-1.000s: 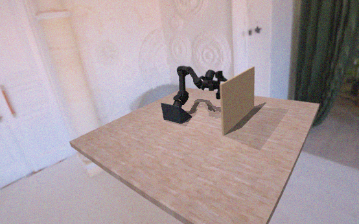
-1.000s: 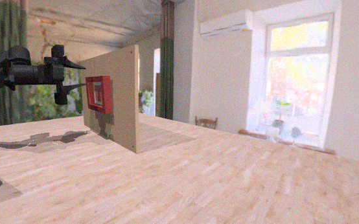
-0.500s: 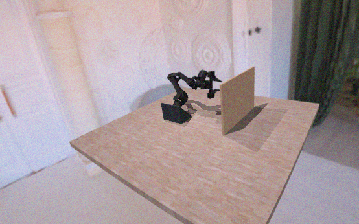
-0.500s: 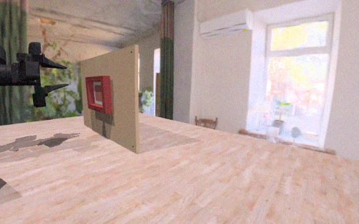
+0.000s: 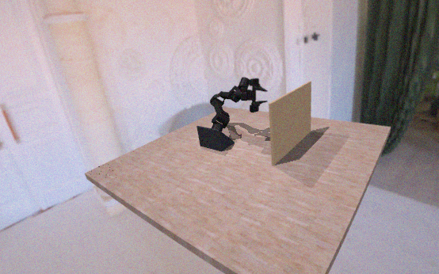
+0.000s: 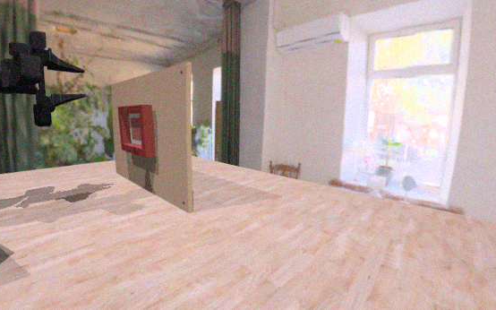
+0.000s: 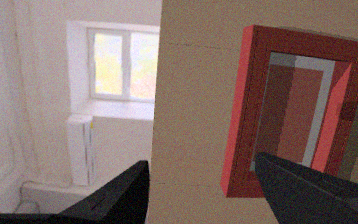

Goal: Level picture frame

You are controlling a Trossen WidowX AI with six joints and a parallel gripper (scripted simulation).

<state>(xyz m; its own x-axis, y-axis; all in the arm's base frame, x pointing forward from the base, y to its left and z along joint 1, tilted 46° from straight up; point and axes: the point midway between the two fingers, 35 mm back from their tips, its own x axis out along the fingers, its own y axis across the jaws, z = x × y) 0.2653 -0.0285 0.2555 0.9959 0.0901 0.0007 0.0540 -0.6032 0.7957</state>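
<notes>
A red picture frame (image 6: 148,134) (image 7: 252,100) hangs on the front of an upright tan board (image 5: 291,123) (image 6: 172,134) (image 7: 195,110). In the wrist view its top bar drops to the right and its left side leans a little more than the board's edge; in the exterior view it looks near level. The slanted views leave the exact tilt unclear. The top view shows only the board's back. My gripper (image 5: 266,96) (image 6: 84,83) (image 7: 202,165) is open and empty. Its fingertips stand apart, well back from the frame, without touching it. The screw and notched strip are hidden.
The board stands on a wooden table (image 5: 214,198) (image 6: 309,251). The arm's dark base (image 5: 214,139) stands on the table on the side the frame faces. The board's left edge shows in the wrist view, with a window (image 7: 108,62) beyond it.
</notes>
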